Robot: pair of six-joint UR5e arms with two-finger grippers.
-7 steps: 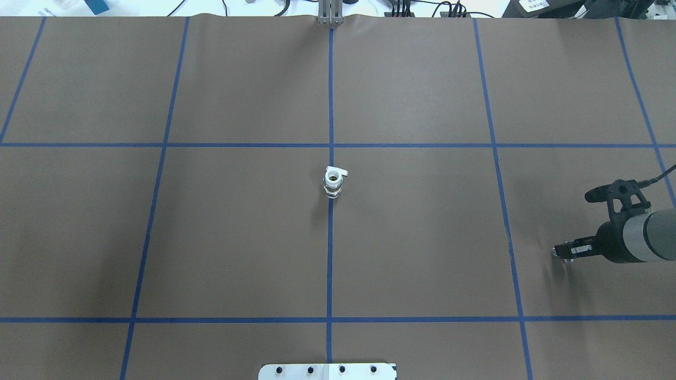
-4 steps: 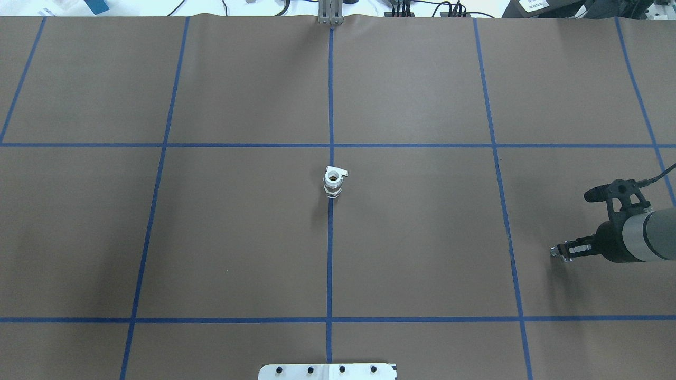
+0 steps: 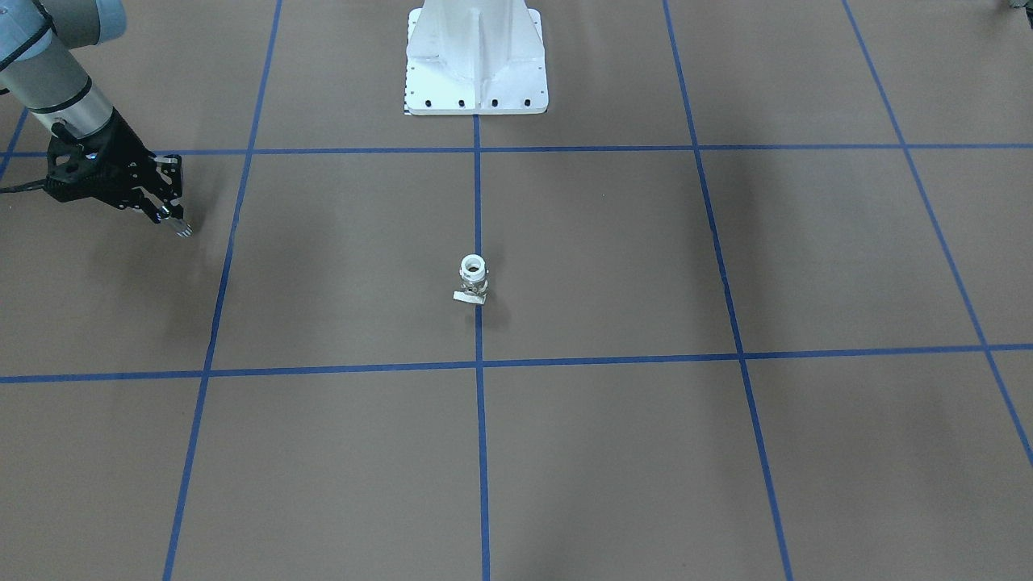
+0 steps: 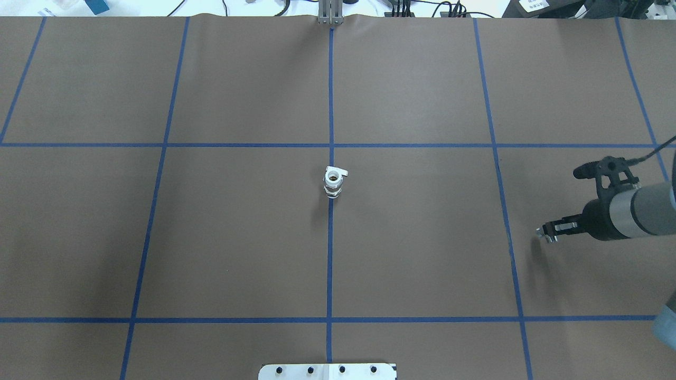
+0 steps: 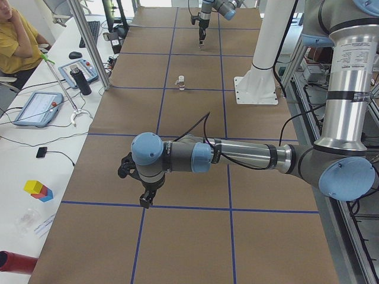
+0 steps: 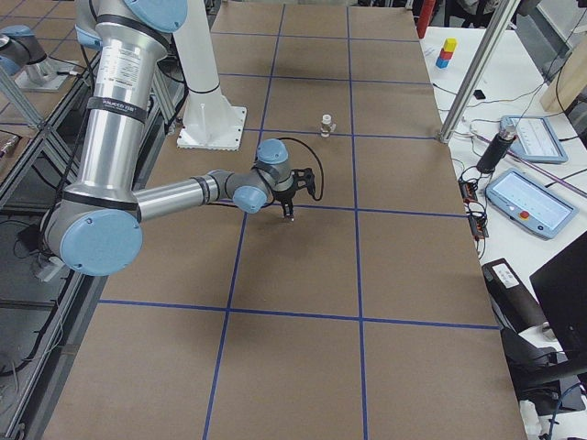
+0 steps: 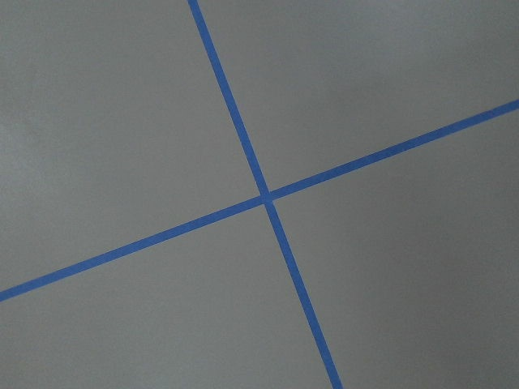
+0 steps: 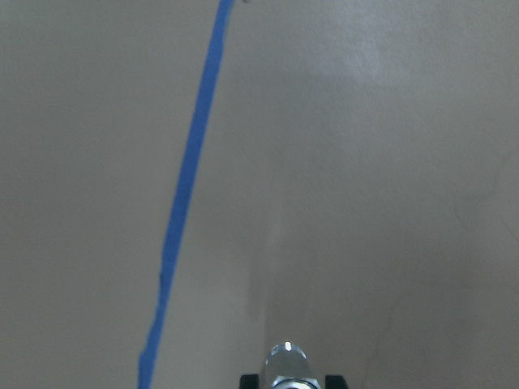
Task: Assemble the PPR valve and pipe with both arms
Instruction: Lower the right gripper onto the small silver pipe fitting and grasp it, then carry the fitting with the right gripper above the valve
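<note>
Overhead exterior: the PPR valve [image 4: 333, 182] stands upright on the centre blue tape line [image 4: 330, 253]. Its white plastic collar is uppermost, with a silvery body beneath and a flat pale tab at its side. Well apart from it, the right gripper [image 4: 545, 234] hangs above the matte brown paper [image 4: 237, 227], its black fingers pinched on a small shiny piece (the pipe [image 4: 549, 238], tiny here).

Exterior front-facing: the white pedestal [image 3: 476, 56], ribbed and bolted along its flange, sits beyond the valve on the same tape line.

Exterior left: the near arm's left gripper [image 5: 145, 200] points down well above the paper; I cannot tell whether it is parted or closed. An operator [image 5: 15, 41] in yellow sits at a white bench with tablets [image 5: 37, 108].

Exterior right: the valve stands near the pedestal, with the right gripper nearer the camera.

Left wrist-mounted: only crossed blue tape on smooth paper.

Right wrist-mounted: the pipe's rounded, gleaming metal end sits clamped between two black fingertips.
</note>
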